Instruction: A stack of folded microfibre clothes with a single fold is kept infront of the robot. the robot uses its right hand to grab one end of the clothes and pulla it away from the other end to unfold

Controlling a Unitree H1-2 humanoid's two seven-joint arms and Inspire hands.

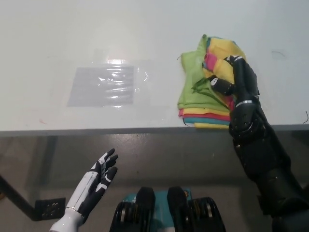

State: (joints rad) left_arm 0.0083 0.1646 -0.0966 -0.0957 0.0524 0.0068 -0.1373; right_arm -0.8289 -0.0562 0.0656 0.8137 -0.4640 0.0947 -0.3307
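Note:
A stack of folded microfibre cloths (pixel 203 96) lies at the table's near edge, right of centre. A green cloth (pixel 193 87) now shows on top, with pink, teal and yellow layers under it. My black right hand (pixel 236 79) is shut on a bunched yellow and pink cloth (pixel 219 55) at the stack's right side, drawn to the right. My white left hand (pixel 99 176) rests open below the table edge at the lower left.
A clear plastic sheet (pixel 104 86) lies flat on the white table (pixel 96 29) left of the stack. The table's front edge (pixel 96 130) runs across the picture, with the floor below it.

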